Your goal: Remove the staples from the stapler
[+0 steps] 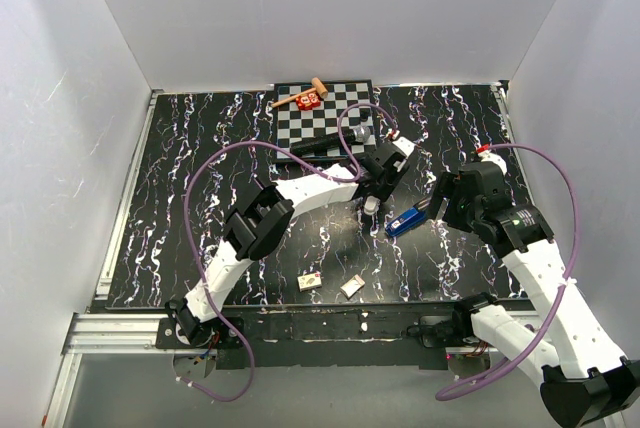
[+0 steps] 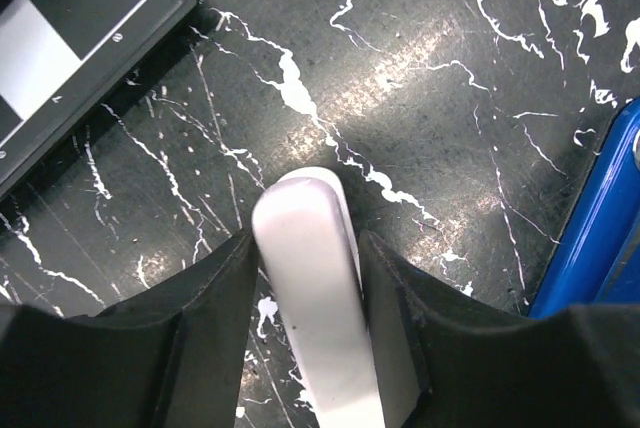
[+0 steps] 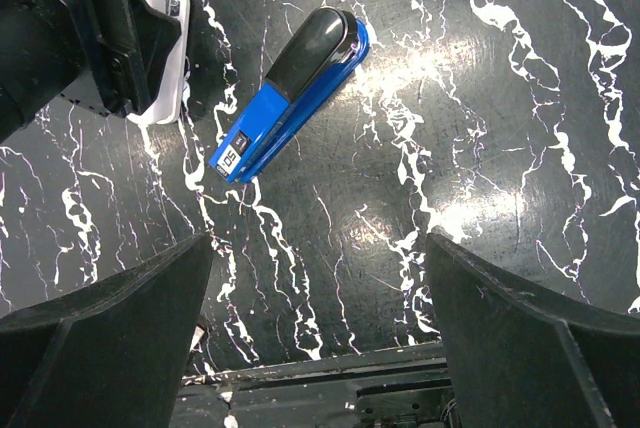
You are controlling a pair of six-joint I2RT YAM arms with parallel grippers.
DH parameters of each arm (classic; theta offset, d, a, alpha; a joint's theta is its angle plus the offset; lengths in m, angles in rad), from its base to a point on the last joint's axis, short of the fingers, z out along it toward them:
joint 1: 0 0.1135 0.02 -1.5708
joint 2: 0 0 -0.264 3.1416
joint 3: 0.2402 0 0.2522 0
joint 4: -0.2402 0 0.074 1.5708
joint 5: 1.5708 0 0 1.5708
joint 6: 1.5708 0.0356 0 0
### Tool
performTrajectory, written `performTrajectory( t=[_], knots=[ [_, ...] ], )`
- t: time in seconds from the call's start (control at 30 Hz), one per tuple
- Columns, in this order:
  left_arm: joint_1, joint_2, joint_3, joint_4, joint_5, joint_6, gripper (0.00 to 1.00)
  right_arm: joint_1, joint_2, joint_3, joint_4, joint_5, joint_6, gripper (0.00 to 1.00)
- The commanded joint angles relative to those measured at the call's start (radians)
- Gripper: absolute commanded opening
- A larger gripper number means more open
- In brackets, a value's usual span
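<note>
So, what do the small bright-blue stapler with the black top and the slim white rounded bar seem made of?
The bright-blue stapler: probably glossy moulded plastic, from sharp highlights on its blue body and black top. The slim white bar: likely satin plastic, with soft sheen and rounded end; painted metal is possible.

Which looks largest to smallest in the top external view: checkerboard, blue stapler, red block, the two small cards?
1. checkerboard
2. blue stapler
3. red block, left card and right card: these look about alike, so unranked.
</note>
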Motion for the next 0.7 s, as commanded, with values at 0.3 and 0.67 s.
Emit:
performTrajectory(
  t=[0.3, 0.67],
  knots=[
    [-0.005, -0.018, 0.007, -0.001, 0.028, -0.006, 0.18, 0.002, -0.021, 0.001, 0.008, -0.009, -0.001, 0.95],
    [-0.003, -0.200, -0.128, 0.042, 0.143, 0.055, 0.00, 0.002, 0.002, 0.017, 0.010, -0.028, -0.035, 0.90]
  ],
)
